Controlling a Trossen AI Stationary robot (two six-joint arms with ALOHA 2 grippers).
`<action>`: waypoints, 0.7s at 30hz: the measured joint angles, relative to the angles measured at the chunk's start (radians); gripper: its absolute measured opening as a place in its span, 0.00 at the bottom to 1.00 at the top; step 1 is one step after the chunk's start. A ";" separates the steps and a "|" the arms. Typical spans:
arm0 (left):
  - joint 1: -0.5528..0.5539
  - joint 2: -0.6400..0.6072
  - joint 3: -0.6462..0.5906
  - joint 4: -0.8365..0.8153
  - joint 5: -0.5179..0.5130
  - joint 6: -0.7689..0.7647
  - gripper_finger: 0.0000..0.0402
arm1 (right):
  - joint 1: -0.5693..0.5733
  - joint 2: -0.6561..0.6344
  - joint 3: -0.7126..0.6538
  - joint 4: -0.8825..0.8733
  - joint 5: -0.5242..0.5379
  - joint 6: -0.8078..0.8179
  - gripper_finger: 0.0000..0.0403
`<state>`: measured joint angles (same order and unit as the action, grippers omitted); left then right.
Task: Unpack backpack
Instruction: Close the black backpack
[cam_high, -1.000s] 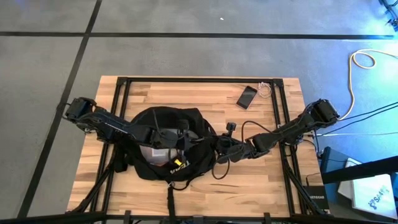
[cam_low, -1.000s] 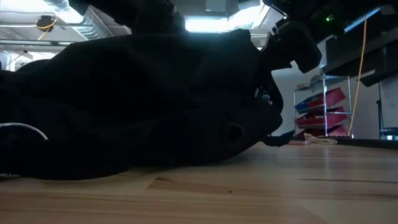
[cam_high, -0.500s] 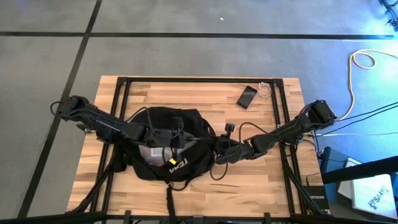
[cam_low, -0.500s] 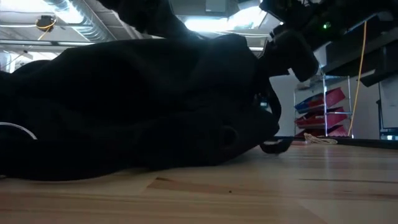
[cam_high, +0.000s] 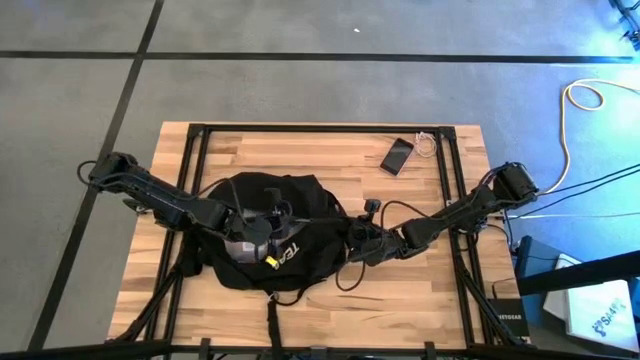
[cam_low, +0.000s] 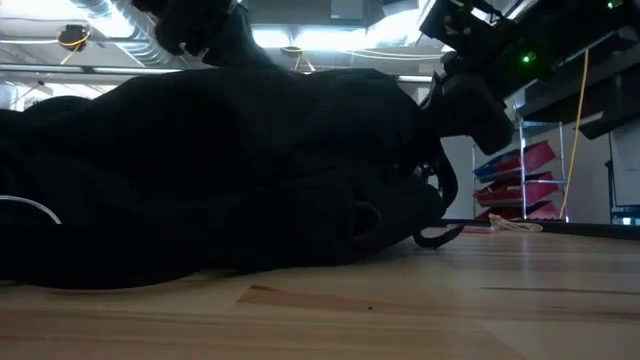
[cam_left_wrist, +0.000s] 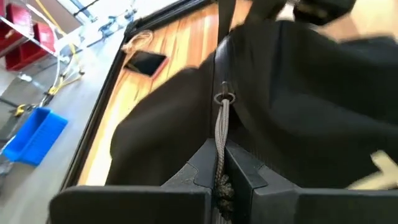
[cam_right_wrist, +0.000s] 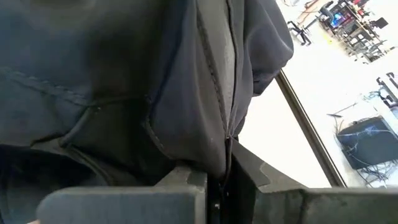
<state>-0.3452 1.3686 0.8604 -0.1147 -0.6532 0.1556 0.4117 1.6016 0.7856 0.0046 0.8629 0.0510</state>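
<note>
Both grippers are clamping the backpack (cam_high: 262, 240) lying mid-table: the left gripper (cam_left_wrist: 221, 180) is pinching a grey zipper pull cord (cam_left_wrist: 221, 134) directly ahead of its fingertips, while the right gripper (cam_right_wrist: 217, 180) is squeezing a fold of black fabric at the bag's edge.

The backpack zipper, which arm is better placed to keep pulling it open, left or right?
Left, probably. The left gripper is shut on the grey zipper pull cord of the backpack. The right gripper is shut on the backpack's fabric at its right edge, which looks better suited to bracing.
</note>
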 joint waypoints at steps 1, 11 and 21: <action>-0.008 -0.005 0.000 -0.025 -0.013 -0.007 0.00 | 0.001 0.000 0.000 -0.004 0.005 0.003 0.03; -0.058 -0.112 0.000 -0.170 -0.098 -0.117 0.00 | 0.001 0.000 0.000 -0.078 0.018 0.144 0.03; -0.067 -0.179 0.000 -0.457 -0.150 -0.369 0.00 | 0.011 0.000 0.000 -0.348 0.027 0.410 0.03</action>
<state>-0.4125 1.1897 0.8600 -0.5714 -0.8035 -0.2138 0.4222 1.6016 0.7854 -0.3432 0.8896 0.4606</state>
